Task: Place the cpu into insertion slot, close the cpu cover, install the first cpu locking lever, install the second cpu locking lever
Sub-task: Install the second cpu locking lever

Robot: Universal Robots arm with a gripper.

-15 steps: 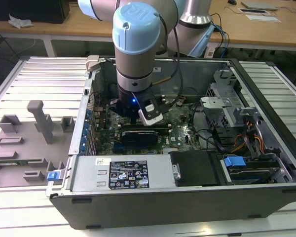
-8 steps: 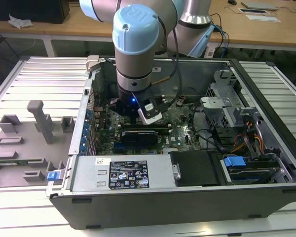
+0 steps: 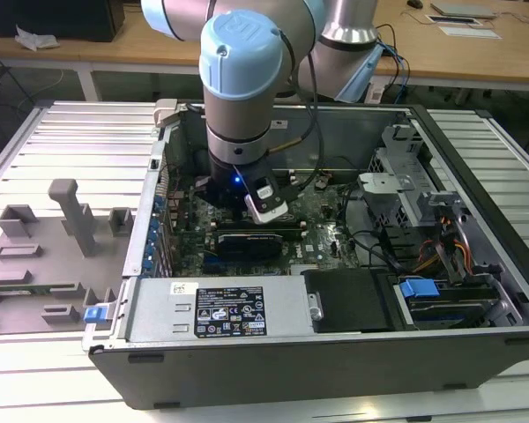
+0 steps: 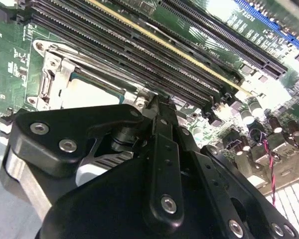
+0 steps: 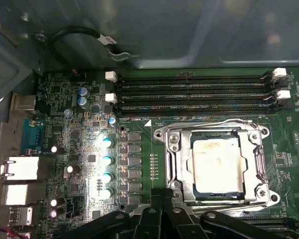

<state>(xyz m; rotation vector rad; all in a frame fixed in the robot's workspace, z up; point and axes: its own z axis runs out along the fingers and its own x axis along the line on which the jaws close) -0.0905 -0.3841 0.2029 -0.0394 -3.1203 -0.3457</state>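
The cpu (image 5: 218, 167), a square chip with a dull silver top, lies flat in the insertion slot (image 5: 189, 188). The grey cpu cover (image 5: 177, 159) is folded down around it, and the chip shows through its window. A thin wire locking lever (image 5: 209, 123) runs along the socket's edge beside the memory slots. My gripper (image 5: 162, 196) is shut with nothing visible between its black fingers, its tips just off the socket's corner, close to memory slots. In the second wrist view the gripper (image 4: 157, 102) points at the cover's corner, by the cpu (image 4: 89, 92).
Long black memory slots (image 5: 194, 92) run along both sides of the socket. In the exterior view the arm's wrist (image 3: 238, 167) reaches down into the open computer case, above a black expansion card (image 3: 251, 240). A power supply (image 3: 220, 308), drive cage (image 3: 406, 194) and grey fixture tray (image 3: 53, 256) surround it.
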